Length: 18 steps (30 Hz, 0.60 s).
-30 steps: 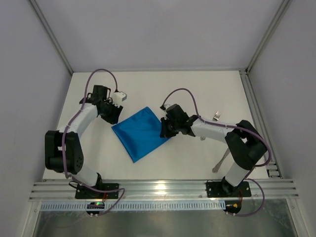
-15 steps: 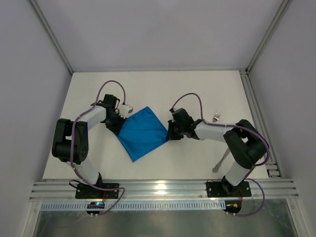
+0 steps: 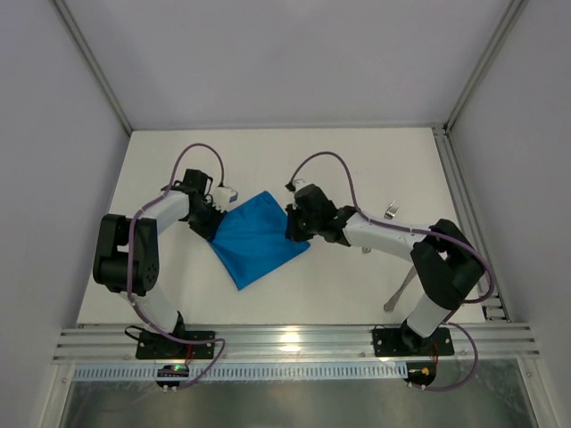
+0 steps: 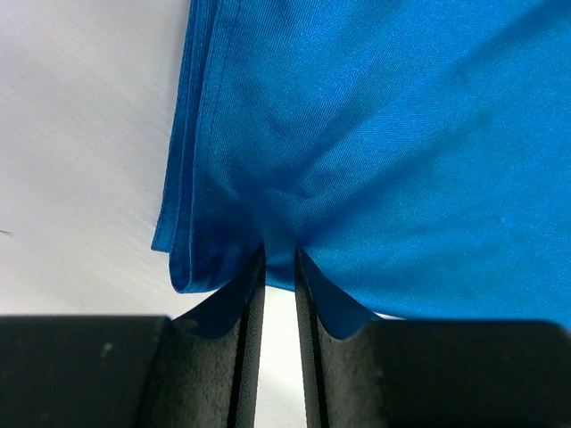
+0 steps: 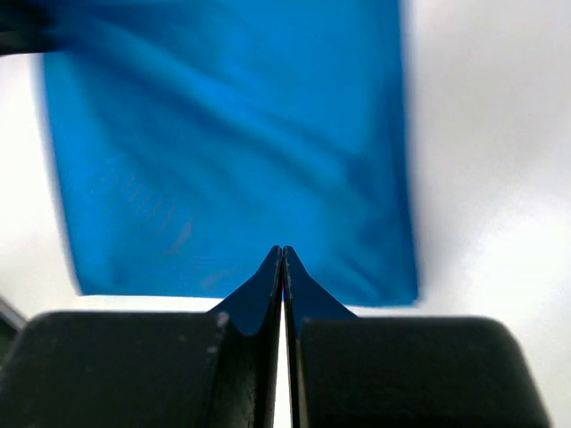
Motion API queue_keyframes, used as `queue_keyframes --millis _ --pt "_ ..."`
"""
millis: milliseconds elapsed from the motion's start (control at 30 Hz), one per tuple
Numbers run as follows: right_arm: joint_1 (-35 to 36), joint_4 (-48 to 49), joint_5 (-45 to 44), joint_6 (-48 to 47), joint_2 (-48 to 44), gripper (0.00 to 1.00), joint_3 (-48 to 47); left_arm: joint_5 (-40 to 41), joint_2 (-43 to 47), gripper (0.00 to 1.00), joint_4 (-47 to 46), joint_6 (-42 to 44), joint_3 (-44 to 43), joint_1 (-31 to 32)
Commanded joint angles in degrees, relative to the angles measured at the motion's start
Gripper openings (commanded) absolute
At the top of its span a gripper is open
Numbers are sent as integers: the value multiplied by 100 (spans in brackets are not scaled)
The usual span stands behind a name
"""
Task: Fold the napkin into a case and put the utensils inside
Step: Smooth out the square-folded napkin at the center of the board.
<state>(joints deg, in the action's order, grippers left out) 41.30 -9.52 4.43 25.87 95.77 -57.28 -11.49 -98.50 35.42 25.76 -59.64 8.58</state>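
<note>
The napkin [image 3: 256, 242], folded nearly square with no clear long axis, lies cornerwise at the centre of the surface [image 3: 357, 169], one corner pointing at the near edge. The left fingers [image 4: 223, 357] pinch its left corner; the right fingers [image 5: 254, 312], pressed together, move above the napkin near its right corner.

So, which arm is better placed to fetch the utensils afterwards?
Right. The fork and the other utensil lie right of the napkin, on the same side as the right gripper; the left gripper pinches its opposite corner.
</note>
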Motion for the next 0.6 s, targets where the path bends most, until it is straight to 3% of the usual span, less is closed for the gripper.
queue_keyframes --millis 0,133,333,567 --pt "877 694 -92 -600 -244 4 -442 -257 24 21 -202 70 101 -49" --pt "1370 1978 690 -636 431 4 -530 -398 94 22 -176 17 92 -93" --pt "1662 3104 682 -627 1417 4 -1031 -583 41 22 -88 -18 40 -225" --pt "1662 2597 822 -565 2428 4 -1777 -618 -11 22 -88 -53 14 -243"
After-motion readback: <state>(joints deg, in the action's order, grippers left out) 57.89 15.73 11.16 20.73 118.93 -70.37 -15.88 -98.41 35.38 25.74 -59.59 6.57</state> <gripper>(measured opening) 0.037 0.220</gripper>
